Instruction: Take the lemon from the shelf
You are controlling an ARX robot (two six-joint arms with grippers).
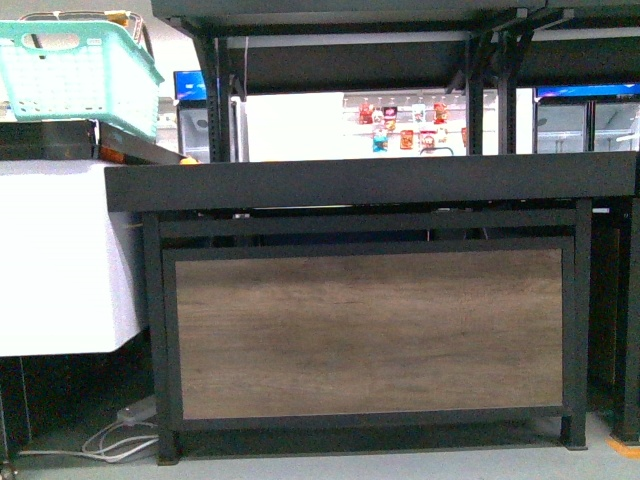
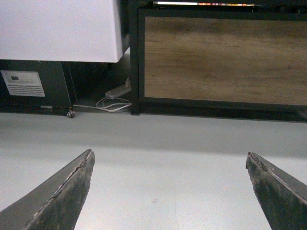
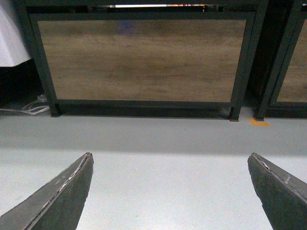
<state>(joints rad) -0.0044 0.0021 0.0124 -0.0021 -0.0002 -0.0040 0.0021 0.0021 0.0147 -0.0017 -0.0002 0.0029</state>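
Shelf (image 1: 370,185) fills the front view, decks included; of it, wrist views catch only the wood panel (image 2: 225,60), ahead of left gripper (image 2: 169,153) and right gripper (image 3: 170,155), both spread wide, empty.

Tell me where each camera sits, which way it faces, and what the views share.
Front: on the robot's body, facing the shelf and its wood panel; no arm shows.
Left wrist: on the left arm, low, facing the panel; open left fingers show.
Right wrist: likewise on the right arm; open right fingers show.
Shared: the wood panel.
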